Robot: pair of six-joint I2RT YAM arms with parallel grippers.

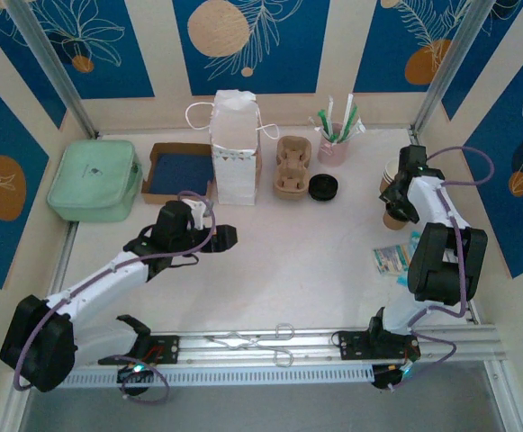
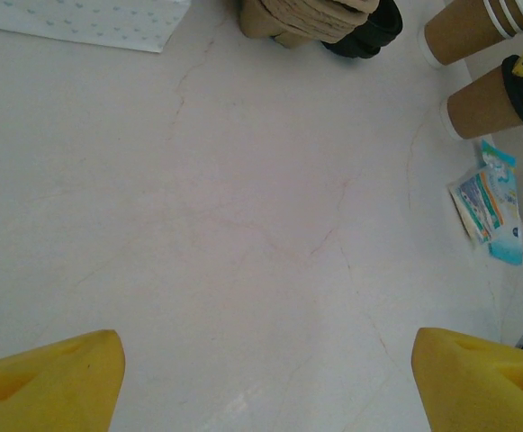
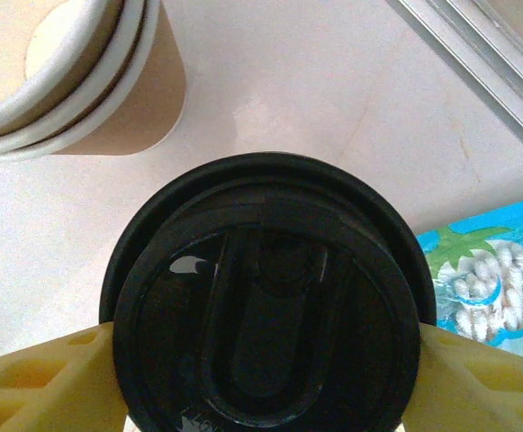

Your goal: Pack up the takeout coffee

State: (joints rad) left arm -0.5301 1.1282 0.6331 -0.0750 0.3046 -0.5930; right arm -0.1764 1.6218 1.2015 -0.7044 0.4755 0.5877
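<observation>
From above, I see the takeout coffee point(image 1: 394, 217) standing on the bench point(image 1: 288, 270) at far right, just beside a stack of paper cups point(image 1: 387, 175), the right jaws over it. A pink cup point(image 1: 333, 150) at the back holds straws point(image 1: 338, 121).

Left wrist: the left jaws gape wide above bare bench, holding nothing.

Right wrist: the right jaws clench the coffee's black lid point(image 3: 270, 306) from both sides; the stack of paper cups alongside is empty.
</observation>
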